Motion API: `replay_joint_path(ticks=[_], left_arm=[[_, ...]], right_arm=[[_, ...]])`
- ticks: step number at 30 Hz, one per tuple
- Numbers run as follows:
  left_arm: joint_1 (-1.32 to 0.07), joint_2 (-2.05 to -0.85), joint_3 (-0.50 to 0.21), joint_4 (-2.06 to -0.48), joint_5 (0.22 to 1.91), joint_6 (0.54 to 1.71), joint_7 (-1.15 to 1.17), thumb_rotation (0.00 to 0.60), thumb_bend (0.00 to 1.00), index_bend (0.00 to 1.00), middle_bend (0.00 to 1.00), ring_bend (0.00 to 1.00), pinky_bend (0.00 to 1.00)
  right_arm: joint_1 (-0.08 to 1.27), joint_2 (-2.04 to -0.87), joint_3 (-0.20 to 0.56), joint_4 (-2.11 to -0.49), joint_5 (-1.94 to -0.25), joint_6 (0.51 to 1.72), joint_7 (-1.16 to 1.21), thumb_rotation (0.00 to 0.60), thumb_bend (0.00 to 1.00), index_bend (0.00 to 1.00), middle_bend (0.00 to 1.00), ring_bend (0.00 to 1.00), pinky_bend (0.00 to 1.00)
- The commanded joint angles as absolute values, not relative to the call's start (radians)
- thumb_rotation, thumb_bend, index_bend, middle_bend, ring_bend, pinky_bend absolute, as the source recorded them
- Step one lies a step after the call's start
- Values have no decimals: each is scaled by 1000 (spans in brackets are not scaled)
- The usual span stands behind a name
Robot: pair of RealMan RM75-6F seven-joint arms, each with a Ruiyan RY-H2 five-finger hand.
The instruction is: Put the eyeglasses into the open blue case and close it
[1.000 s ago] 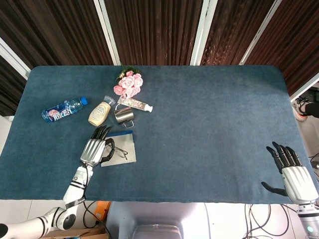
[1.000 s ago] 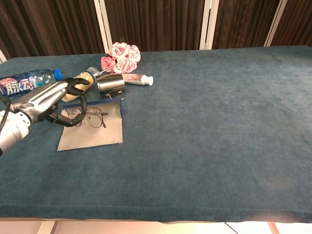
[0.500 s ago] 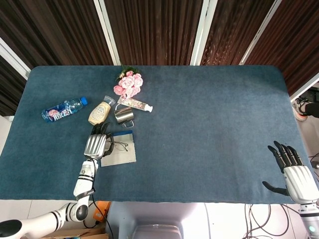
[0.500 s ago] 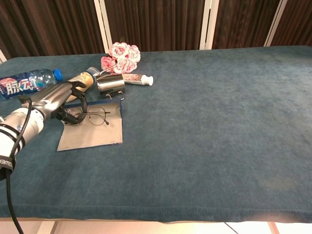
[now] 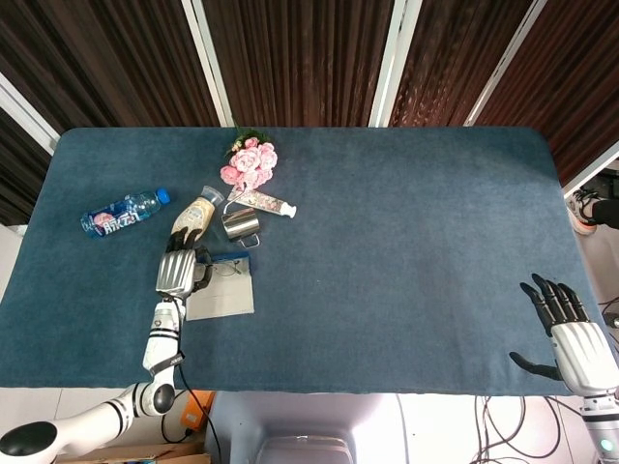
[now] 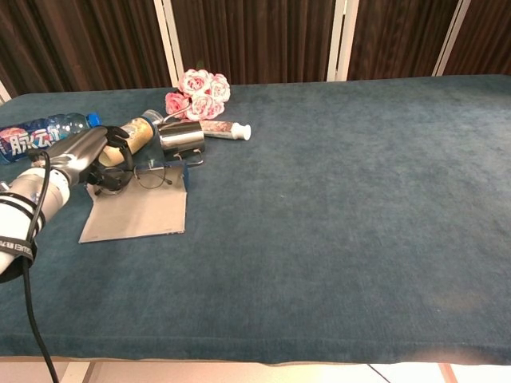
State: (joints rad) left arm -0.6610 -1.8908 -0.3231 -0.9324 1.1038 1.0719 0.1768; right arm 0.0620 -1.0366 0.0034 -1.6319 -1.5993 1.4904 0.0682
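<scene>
The blue table [image 5: 406, 242] is big. The flat open case [image 6: 136, 214] lies near its left edge. My left hand [image 6: 100, 159] pinches the eyeglasses [image 6: 152, 177] over the case's far end. My right hand [image 5: 571, 338] hangs open, well apart, at the near right corner.

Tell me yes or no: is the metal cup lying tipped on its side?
Yes. In the chest view the metal cup lies on its side beside the eyeglasses, its cylindrical wall facing the camera.
</scene>
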Motion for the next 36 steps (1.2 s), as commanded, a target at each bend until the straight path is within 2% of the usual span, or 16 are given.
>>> replay_joint_path(ticks=[1,10,26,32,36], left_arm=[[-664,-1900,-317,-910,1114,1072,161,600,436,533,124,31,84],[-667,-1903,-309,-890,1121,1069,169,600,424,462,122,31,85],[-650,-1890,-284,-926,1175,1136,171,600,357,340,106,31,96],[-596,-1819,-222,-1083,1277,1226,105,600,352,335,105,31,101],[-558,-1748,-164,-1226,1319,1239,115,600,339,376,97,23,101]], right_arm=[[62,-1036,4,-1632,-1598,1492,70,600,268,0,0,0,7],[61,-1035,4,-1633,-1600,1493,72,600,268,0,0,0,8],[60,-1037,2,-1634,-1605,1493,67,600,268,0,0,0,8],[60,-1038,0,-1634,-1607,1492,62,600,268,0,0,0,8],[61,-1041,-2,-1635,-1609,1490,54,600,267,0,0,0,8]])
